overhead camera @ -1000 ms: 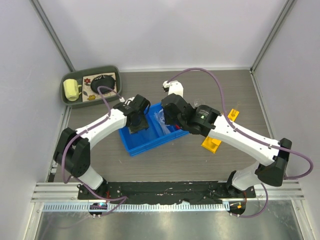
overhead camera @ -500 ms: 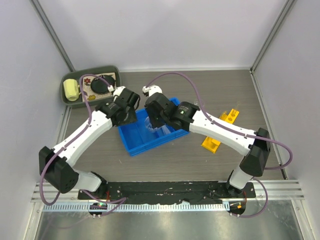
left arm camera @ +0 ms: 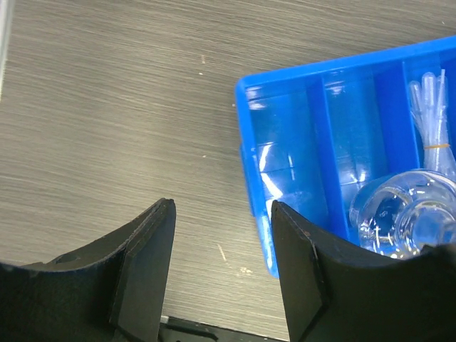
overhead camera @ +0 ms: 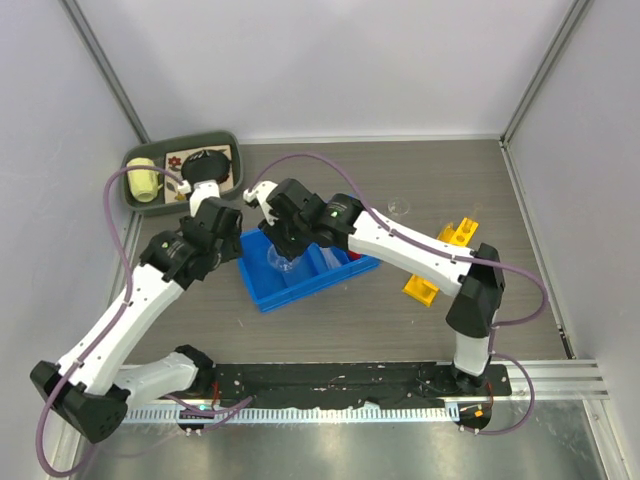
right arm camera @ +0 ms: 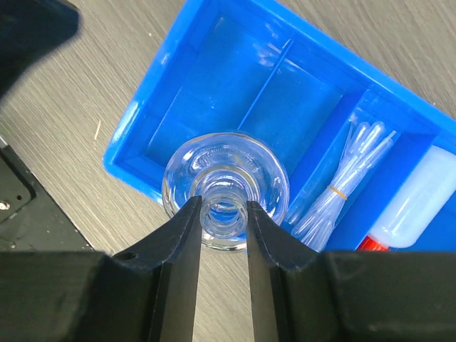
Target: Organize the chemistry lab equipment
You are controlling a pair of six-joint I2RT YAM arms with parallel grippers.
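Glass has changed place: the round-bodied clear glass flask [right arm camera: 228, 160], clamped at its neck by the right end effector [right arm camera: 224, 210], now hangs over the left end of the blue divided plastic tray [left arm camera: 248, 164] after swinging in from the right, so release looks near. Its long axis stands vertical, mouth upward. The left end effector [left arm camera: 221, 210], fingers apart and empty, has backed off over the grey tabletop [left arm camera: 107, 107].

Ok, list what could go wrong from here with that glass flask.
1. The right gripper pinches the flask only by its narrow neck; smooth glass could slip or swing.
2. The flask hangs over a compartment of the blue tray; lowered askew, it might catch a wall and tip.
3. The open left gripper hovers close beside the tray; the arms could bump.
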